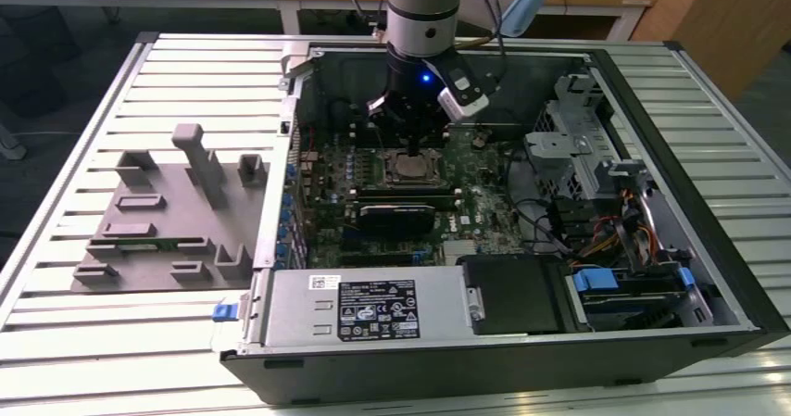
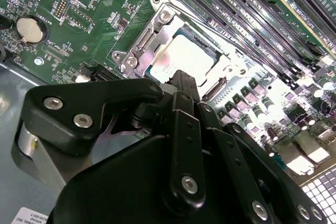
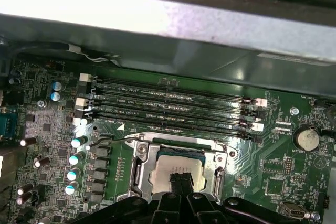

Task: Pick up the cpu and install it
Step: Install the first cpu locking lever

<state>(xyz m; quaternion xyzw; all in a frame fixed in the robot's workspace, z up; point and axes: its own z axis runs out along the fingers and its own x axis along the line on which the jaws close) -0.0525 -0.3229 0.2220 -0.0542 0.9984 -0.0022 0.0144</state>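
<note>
The cpu (image 1: 406, 169) lies flat inside the metal socket frame (image 2: 140, 51) on the green motherboard of the open computer case. Its pale silver top shows in both wrist views (image 2: 185, 56) (image 3: 169, 165). My gripper (image 1: 409, 145) hangs straight above it, inside the case. The two black fingertips are pressed together with nothing between them, and they are over the cpu's top (image 2: 182, 78) (image 3: 179, 178). Whether they touch the chip I cannot tell.
Memory slots (image 3: 173, 103) run along both sides of the socket and a coin battery (image 3: 307, 139) sits nearby. A black finned block (image 1: 395, 218), the power supply (image 1: 365, 307) and cabled drive bays (image 1: 594, 184) crowd the case. A grey fixture plate (image 1: 161, 221) lies at the exterior view's left.
</note>
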